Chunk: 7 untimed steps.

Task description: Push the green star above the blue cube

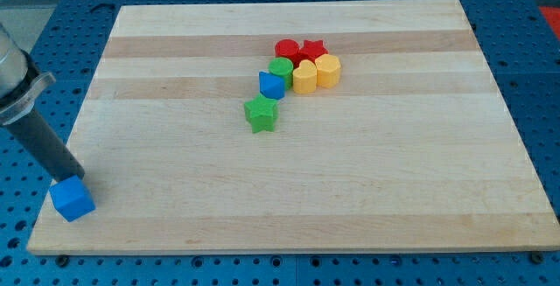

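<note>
The green star point(261, 114) lies near the middle of the wooden board point(297, 190), just below and left of a cluster of blocks. The blue cube point(72, 198) sits at the board's bottom left corner. My dark rod comes in from the view's left edge, and my tip point(74, 177) rests right at the top of the blue cube, touching or nearly touching it. The tip is far to the left and below the green star.
A cluster sits above the star: a blue pointed block point(272, 84), a green cylinder point(280, 67), a red cylinder point(286, 50), a red star point(312, 51) and two yellow blocks point(304, 77) point(327, 70). A blue pegboard table point(26, 251) surrounds the board.
</note>
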Each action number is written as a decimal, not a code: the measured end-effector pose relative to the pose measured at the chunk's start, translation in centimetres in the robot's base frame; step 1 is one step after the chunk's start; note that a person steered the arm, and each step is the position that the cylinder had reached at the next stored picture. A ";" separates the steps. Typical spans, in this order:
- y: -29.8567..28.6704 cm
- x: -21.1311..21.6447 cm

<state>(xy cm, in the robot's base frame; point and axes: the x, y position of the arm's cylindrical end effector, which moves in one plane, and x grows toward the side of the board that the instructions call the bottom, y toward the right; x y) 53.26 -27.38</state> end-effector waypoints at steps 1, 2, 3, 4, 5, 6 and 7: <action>5.2 -1.6; 14.4 0.0; 23.7 -0.4; 30.4 -3.9; 31.2 -7.0; 27.4 -9.5; 20.4 -10.0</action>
<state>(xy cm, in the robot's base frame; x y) 43.29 -6.94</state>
